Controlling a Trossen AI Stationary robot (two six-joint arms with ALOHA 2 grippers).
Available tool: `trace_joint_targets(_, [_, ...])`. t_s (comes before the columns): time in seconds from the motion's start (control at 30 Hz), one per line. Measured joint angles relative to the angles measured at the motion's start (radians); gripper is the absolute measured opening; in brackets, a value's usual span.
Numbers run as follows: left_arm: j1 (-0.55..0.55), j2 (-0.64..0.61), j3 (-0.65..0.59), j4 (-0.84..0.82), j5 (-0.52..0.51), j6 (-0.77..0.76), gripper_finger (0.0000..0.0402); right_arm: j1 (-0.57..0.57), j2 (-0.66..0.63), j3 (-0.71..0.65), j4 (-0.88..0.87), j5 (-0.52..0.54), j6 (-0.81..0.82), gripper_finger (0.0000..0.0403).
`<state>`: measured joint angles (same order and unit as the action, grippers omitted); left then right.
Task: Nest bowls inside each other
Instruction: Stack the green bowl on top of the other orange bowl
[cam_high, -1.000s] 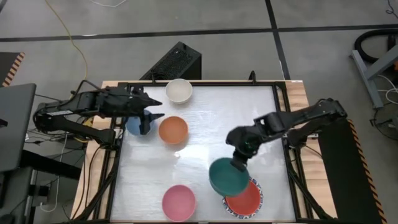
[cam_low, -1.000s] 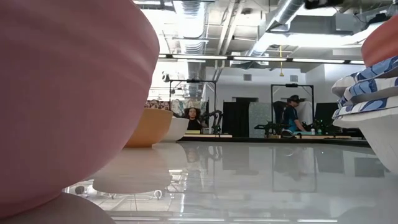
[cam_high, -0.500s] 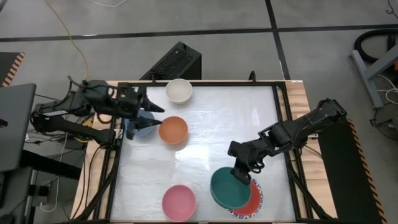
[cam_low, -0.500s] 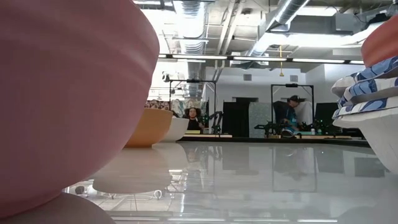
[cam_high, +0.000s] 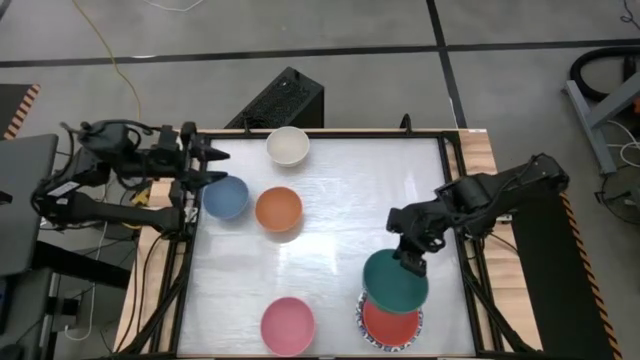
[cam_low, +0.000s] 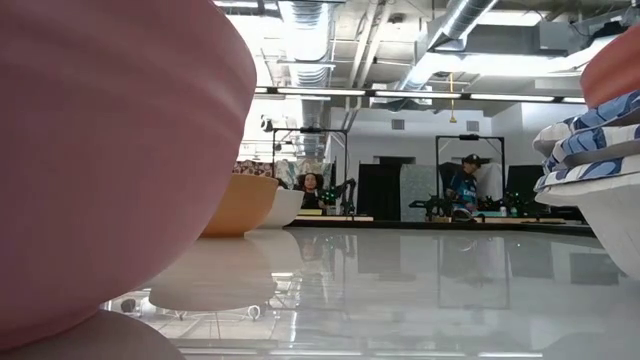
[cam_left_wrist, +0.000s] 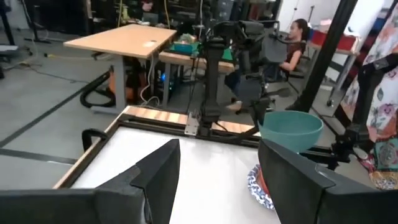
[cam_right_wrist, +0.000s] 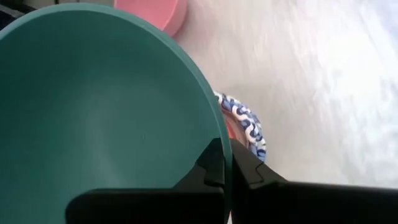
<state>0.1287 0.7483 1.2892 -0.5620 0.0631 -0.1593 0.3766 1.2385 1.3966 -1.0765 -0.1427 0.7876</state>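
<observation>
The right gripper (cam_high: 409, 262) is clamped on the teal bowl (cam_high: 395, 281)'s rim, wall pinched between both fingers. The left gripper (cam_high: 213, 166) sits spread wide beside the blue bowl (cam_high: 226, 197), holding nothing.

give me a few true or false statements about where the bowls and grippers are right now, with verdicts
1. The right gripper is shut on the rim of the teal bowl. True.
2. The teal bowl is held over the pink bowl. False: it hangs over the red bowl, which sits in a stack with a blue-and-white patterned bowl; the pink bowl stands apart on the table.
3. The left gripper is shut on the blue bowl. False: it is open and empty, beside the blue bowl.
4. The orange bowl stands next to the blue bowl. True.
5. The cream-white bowl is nested in the orange bowl. False: it stands alone near the table's far edge.
</observation>
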Motion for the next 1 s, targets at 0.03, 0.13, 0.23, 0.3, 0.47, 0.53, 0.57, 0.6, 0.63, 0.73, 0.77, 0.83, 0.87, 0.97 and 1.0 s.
trace_joint_targets(0.03, [0.0, -0.001, 0.0, -0.006, 0.0, 0.0, 0.0206, 0.006, -0.019, -0.015, 0.014, 0.011, 0.0, 0.0012])
trace_joint_targets(0.13, [0.0, -0.002, 0.0, -0.044, -0.014, -0.023, 0.0206, 0.022, -0.082, -0.092, 0.058, 0.014, 0.028, 0.0012])
trace_joint_targets(0.23, [0.0, -0.002, 0.0, -0.068, -0.039, -0.038, 0.0206, 0.039, -0.151, -0.191, 0.107, 0.014, 0.122, 0.0012])
trace_joint_targets(0.3, [0.0, -0.002, 0.0, -0.066, -0.042, -0.038, 0.0206, 0.05, -0.189, -0.253, 0.173, 0.014, 0.175, 0.0011])
trace_joint_targets(0.47, [0.0, -0.011, 0.0, -0.071, -0.045, -0.027, 0.0206, 0.084, -0.223, -0.367, 0.336, 0.014, 0.199, 0.0011])
trace_joint_targets(0.53, [0.0, -0.02, 0.0, -0.065, -0.045, -0.026, 0.0206, 0.091, -0.223, -0.394, 0.369, 0.014, 0.208, 0.0011])
trace_joint_targets(0.57, [0.0, -0.026, 0.0, -0.062, -0.042, -0.028, 0.0206, 0.095, -0.216, -0.403, 0.371, 0.014, 0.21, 0.0011])
trace_joint_targets(0.6, [0.0, -0.031, 0.0, -0.063, -0.041, -0.032, 0.0206, 0.099, -0.205, -0.409, 0.368, 0.016, 0.21, 0.0011])
trace_joint_targets(0.63, [0.0, -0.035, 0.0, -0.063, -0.042, -0.037, 0.0206, 0.103, -0.189, -0.411, 0.36, 0.017, 0.206, 0.0011])
trace_joint_targets(0.73, [0.0, -0.045, 0.0, -0.063, -0.047, -0.037, 0.0206, 0.113, -0.13, -0.411, 0.363, 0.015, 0.162, 0.0011])
trace_joint_targets(0.77, [0.0, -0.045, 0.0, -0.066, -0.051, -0.037, 0.0206, 0.117, -0.113, -0.411, 0.362, 0.014, 0.147, 0.0011])
trace_joint_targets(0.83, [0.0, -0.048, 0.0, -0.087, -0.071, -0.035, 0.0206, 0.128, -0.079, -0.411, 0.358, 0.013, 0.123, 0.0011])
trace_joint_targets(0.87, [0.0, -0.05, 0.0, -0.102, -0.084, -0.035, 0.0206, 0.131, -0.064, -0.411, 0.353, 0.013, 0.114, 0.0011])
trace_joint_targets(0.97, [0.0, -0.048, 0.0, -0.123, -0.096, -0.036, 0.0206, 0.148, -0.033, -0.411, 0.346, 0.014, 0.105, 0.0011])
trace_joint_targets(1.0, [0.0, -0.048, 0.0, -0.127, -0.096, -0.036, 0.0206, 0.154, -0.025, -0.411, 0.344, 0.017, 0.105, 0.0011])
